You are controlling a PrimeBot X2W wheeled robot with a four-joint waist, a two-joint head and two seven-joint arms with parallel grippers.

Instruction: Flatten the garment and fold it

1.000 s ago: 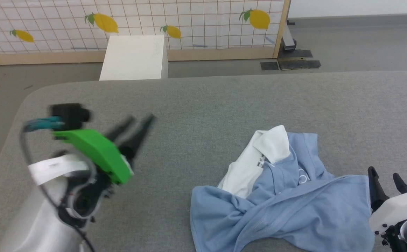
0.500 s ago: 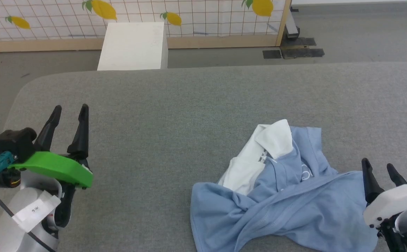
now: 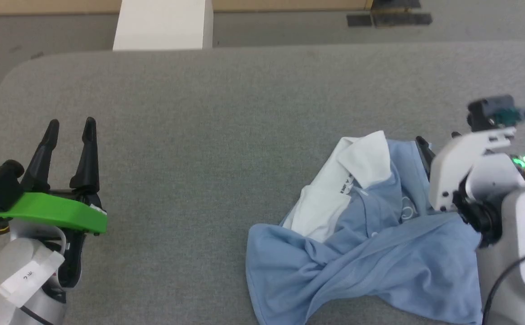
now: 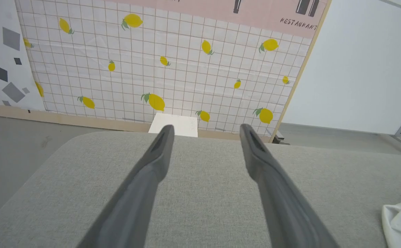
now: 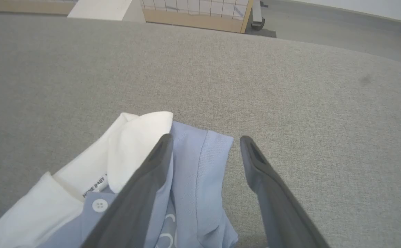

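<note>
The shirt (image 3: 361, 253) lies crumpled on the near right part of the counter (image 3: 226, 113). Its white collar (image 3: 366, 158) is toward the far side and a twist runs across its middle. The right jaws stand apart over its far right edge. One finger (image 5: 141, 186) crosses the blue flap (image 5: 203, 162) beside the collar and the other is over bare counter; whether either touches cloth is hard to tell. The left jaws, also apart, hover over bare counter well left of the shirt. This looks like a first grasp for spreading. It is best to straddle the flap's edge, pinch a single layer clear of the collar, then draw it right and far, keeping low. The left jaws should cross to take the near left bunch so the twist pulls out.
</note>
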